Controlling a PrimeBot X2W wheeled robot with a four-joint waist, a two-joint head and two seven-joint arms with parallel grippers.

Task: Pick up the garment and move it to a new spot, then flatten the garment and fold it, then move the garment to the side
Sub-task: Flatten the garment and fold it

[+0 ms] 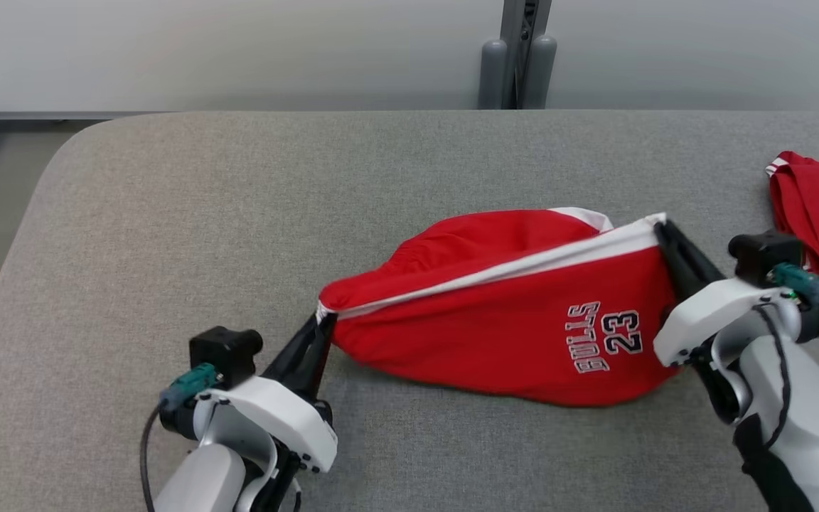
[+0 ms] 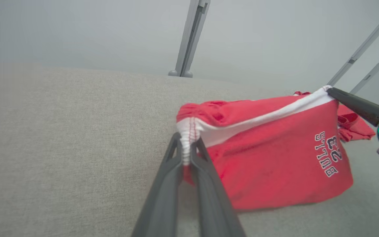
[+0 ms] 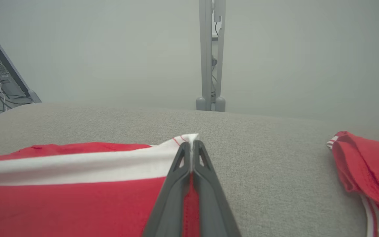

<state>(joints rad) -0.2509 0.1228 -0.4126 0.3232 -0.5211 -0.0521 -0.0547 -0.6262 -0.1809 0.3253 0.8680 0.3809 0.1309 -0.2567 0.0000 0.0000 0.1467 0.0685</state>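
On grey table (image 1: 168, 213), left tool (image 1: 324, 320) clamped onto garment (image 1: 495, 320), right tool (image 1: 660, 227) likewise

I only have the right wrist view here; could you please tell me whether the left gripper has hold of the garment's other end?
Observer: Yes, the left gripper is shut on the bunched end of the garment's white band.
Operator: Thank you. Is the band slack between the grippers?
Observer: No, it runs in a straight, taut line up to the right gripper.
Operator: Is there any marking on the cloth?
Observer: White lettering, BULLS 23, sits near your end, sideways in the head view.
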